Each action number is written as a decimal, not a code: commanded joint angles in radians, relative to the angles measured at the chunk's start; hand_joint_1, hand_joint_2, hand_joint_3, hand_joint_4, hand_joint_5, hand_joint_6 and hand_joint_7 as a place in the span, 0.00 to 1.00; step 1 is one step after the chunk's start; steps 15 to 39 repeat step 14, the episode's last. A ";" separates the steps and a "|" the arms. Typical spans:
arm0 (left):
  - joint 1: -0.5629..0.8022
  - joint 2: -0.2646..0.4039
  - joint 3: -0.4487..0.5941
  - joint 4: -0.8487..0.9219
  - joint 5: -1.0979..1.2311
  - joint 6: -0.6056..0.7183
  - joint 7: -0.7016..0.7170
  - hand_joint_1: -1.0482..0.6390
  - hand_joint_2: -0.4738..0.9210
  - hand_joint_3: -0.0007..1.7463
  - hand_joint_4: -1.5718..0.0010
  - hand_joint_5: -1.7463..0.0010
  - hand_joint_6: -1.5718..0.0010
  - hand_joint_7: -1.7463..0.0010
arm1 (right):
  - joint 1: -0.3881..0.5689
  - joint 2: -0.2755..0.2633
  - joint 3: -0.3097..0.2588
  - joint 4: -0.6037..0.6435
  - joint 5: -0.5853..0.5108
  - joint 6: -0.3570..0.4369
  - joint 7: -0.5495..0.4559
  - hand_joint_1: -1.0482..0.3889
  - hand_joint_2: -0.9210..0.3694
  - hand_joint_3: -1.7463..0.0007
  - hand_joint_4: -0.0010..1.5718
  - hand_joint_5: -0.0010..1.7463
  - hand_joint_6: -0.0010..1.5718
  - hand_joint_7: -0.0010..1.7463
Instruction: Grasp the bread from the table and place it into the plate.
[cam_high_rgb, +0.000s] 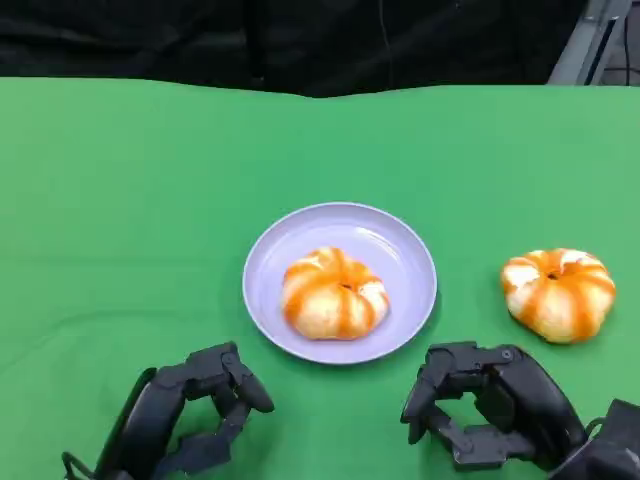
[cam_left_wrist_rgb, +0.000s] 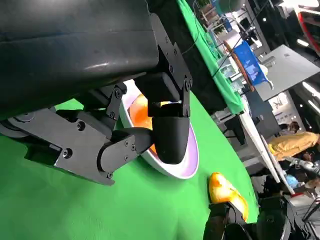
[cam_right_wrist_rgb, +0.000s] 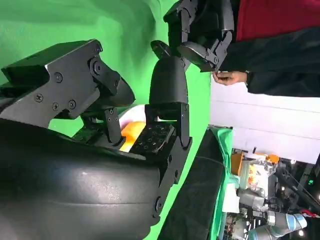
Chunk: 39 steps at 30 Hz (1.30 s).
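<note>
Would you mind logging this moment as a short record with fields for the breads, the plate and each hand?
surface: green table
plate: lavender plate, centre of the table
bread in plate: orange-striped bun, resting in the plate
bread on table: second bun, to the right of the plate, apart from it
left hand: left hand near the table's front edge, fingers curled, holding nothing
right hand: right hand just in front of the bun on the table, not touching it, fingers curled, holding nothing
task state: one bread still outside the plate
</note>
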 joint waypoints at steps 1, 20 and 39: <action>0.003 0.020 -0.002 -0.016 -0.016 0.000 -0.011 0.52 0.82 0.52 0.54 0.02 0.51 0.24 | -0.001 -0.011 -0.007 0.001 0.009 -0.015 0.005 0.80 0.23 0.42 0.57 0.76 0.60 0.58; 0.006 0.022 -0.004 -0.030 -0.015 0.006 -0.011 0.53 0.82 0.52 0.53 0.04 0.50 0.24 | -0.003 -0.012 -0.009 -0.004 0.012 -0.006 0.011 0.80 0.23 0.41 0.57 0.76 0.59 0.59; 0.006 0.022 -0.004 -0.030 -0.015 0.006 -0.011 0.53 0.82 0.52 0.53 0.04 0.50 0.24 | -0.003 -0.012 -0.009 -0.004 0.012 -0.006 0.011 0.80 0.23 0.41 0.57 0.76 0.59 0.59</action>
